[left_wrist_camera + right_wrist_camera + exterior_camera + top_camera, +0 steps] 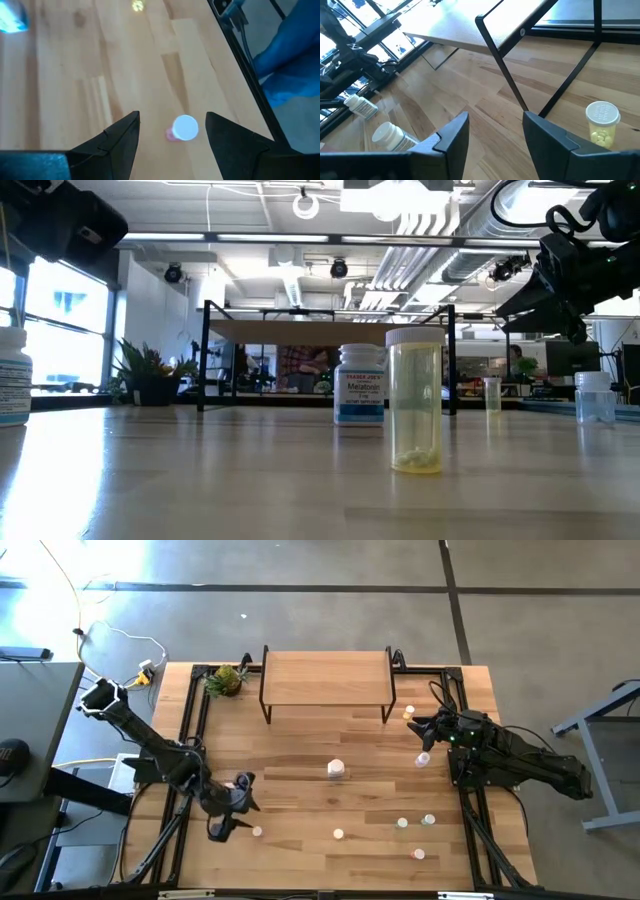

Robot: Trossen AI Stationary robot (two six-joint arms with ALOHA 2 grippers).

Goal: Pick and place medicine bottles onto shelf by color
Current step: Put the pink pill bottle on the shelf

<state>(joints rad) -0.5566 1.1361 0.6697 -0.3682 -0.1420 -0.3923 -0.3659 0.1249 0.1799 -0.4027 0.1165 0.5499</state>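
Note:
My left gripper is open near the table's near-left part, pointing down. A small pink bottle with a white cap stands upright on the wood below, showing between its fingers, apart from both. My right gripper is open, raised above the table beside the right legs of the shelf. A yellow bottle stands by those legs. A white bottle stands mid-table. Several more small bottles stand near the near-right part, among them a clear yellow one.
A leafy plant sits at the far-left corner beside the shelf. Another white bottle stands just nearward of my right gripper. Black frame rails run along the table's left and right sides. Bare wood lies between the shelf and the mid-table bottle.

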